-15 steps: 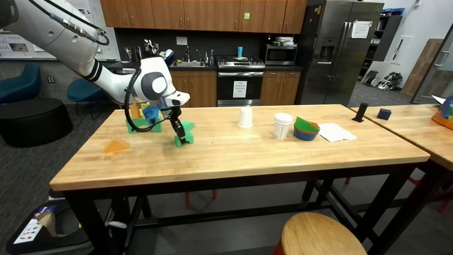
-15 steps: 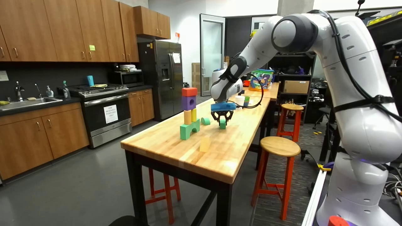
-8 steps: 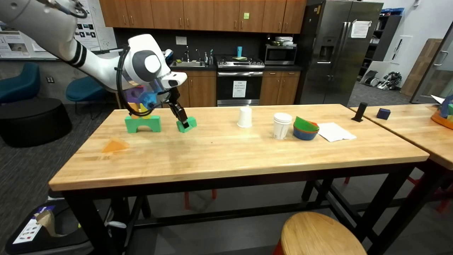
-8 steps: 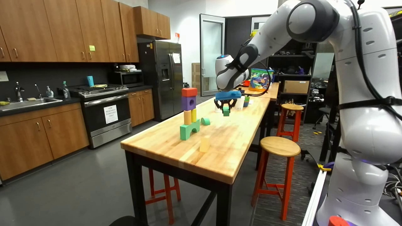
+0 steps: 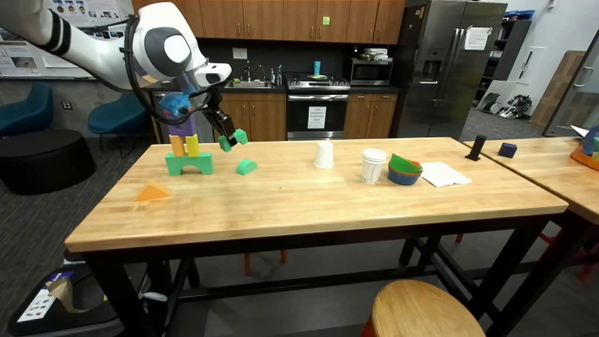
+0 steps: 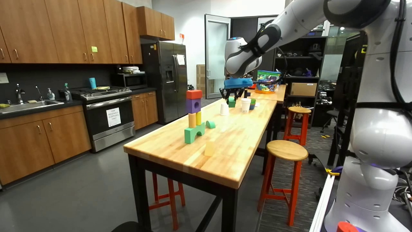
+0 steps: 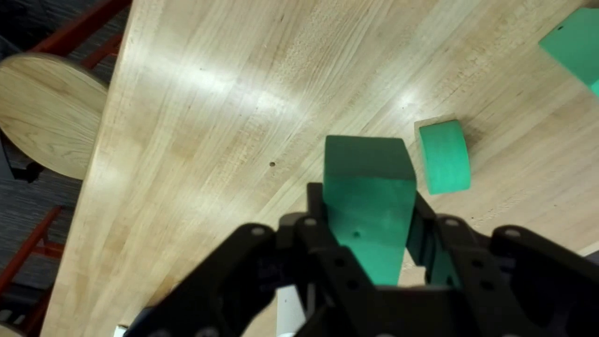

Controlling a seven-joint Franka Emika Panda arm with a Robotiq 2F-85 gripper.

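My gripper (image 7: pixel 367 203) is shut on a green block (image 7: pixel 369 224), whose sides press against both fingers in the wrist view. In an exterior view, the green block (image 5: pixel 240 136) shows on both sides of the fingertips, raised above the table. A green half-round block (image 5: pixel 246 167) lies on the tabletop below it. Beside that stands a tower: a green arch block (image 6: pixel 194 132) bears an orange block (image 6: pixel 192 120) and a yellow block (image 6: pixel 198 118), then a purple block (image 6: pixel 193 106) with a hole, then a red block (image 6: pixel 194 94) on top. In the wrist view only a corner of the green arch block (image 7: pixel 575 44) shows.
An orange triangular block (image 5: pixel 153 192) lies near the table's end. An upturned white cup (image 5: pixel 324 155), stacked paper cups (image 5: pixel 373 167), nested coloured bowls (image 5: pixel 405 172) and a white napkin (image 5: pixel 442 174) stand farther along the wooden table (image 5: pixel 299 206). Stools (image 6: pixel 287 150) stand alongside.
My gripper has risen from the tabletop with the green block, away from the half-round block and tower in an exterior view. The held block has tilted. Half-round block and tower have not moved.
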